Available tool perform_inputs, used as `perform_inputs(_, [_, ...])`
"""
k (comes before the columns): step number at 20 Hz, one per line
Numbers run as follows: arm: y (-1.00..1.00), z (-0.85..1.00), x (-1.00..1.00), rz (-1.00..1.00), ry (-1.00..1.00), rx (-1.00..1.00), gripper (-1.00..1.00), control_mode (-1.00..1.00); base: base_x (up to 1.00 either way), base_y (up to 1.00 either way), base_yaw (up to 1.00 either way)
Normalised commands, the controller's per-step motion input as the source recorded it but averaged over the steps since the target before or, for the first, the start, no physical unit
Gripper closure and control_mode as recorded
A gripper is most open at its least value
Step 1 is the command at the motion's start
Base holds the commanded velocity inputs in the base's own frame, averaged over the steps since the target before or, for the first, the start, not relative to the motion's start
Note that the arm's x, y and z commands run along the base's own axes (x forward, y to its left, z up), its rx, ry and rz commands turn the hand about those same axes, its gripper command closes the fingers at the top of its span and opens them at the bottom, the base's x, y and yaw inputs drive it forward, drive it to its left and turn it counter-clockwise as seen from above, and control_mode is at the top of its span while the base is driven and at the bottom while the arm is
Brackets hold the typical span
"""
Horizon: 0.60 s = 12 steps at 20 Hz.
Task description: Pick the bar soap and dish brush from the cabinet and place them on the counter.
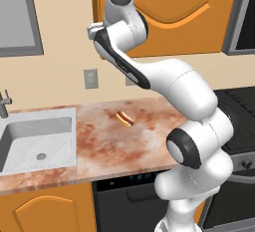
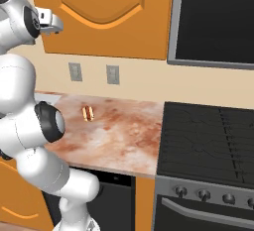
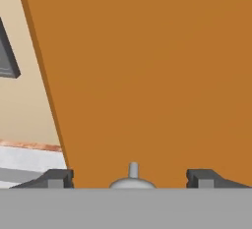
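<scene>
One door stands between the robot and everything it has been asked to fetch: the orange-brown wooden wall cabinet point(image 1: 164, 12) with its arched panel is shut, so the bar soap and the dish brush, if they are inside, are hidden behind it and I cannot say where they lie. Below it runs the mottled reddish-brown and cream marble-look counter point(image 1: 109, 141), with a white inset sink point(image 1: 37, 144) at one end and a black stovetop point(image 2: 208, 136) at the other. Neither task item is on it – just a small hot dog in a bun point(image 1: 125, 119), lying in the open well apart from the sink. From the hand's own camera, the two-finger gripper point(image 3: 133, 178) is pressed up close to the door, its dark finger tips point(image 3: 204, 178) standing wide on either side of the small round silver knob point(image 3: 133, 171) and, as far as I can see, not touching it; it holds nothing. By my reckoning the job has scarcely begun – door to open, then both items to carry down
</scene>
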Motion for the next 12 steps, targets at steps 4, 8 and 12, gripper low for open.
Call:
perform_inputs(4, [0.00, 0.00, 0.08, 0.01, 0.00, 0.00, 1.00, -1.00, 0.00, 0.00, 0.00])
perform_inputs(8, [0.00, 0.00, 0.08, 0.00, 0.00, 0.00, 1.00, -1.00, 0.00, 0.00, 0.00])
perform_inputs(12, [0.00, 0.00, 0.09, 0.00, 0.00, 0.00, 1.00, -1.00, 0.00, 0.00, 0.00])
